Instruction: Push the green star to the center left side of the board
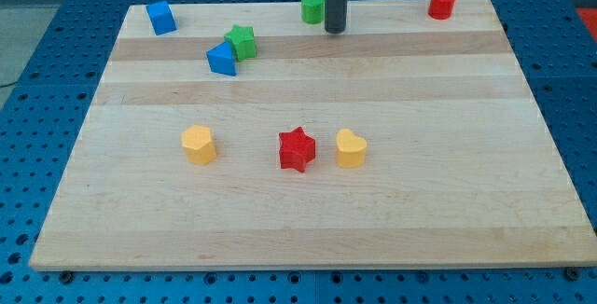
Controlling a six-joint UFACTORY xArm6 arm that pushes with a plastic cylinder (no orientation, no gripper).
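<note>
The green star (242,41) lies in the upper left part of the wooden board (308,201), touching a blue triangle (222,59) at its lower left. My tip (335,30) is at the view's top centre, well to the right of the green star and just right of a green cylinder (312,7). The tip touches no block.
A blue block (161,17) sits at the top left corner and a red cylinder (442,3) at the top right. Lower down stand a yellow hexagon (199,144), a red star (297,149) and a yellow heart (351,148).
</note>
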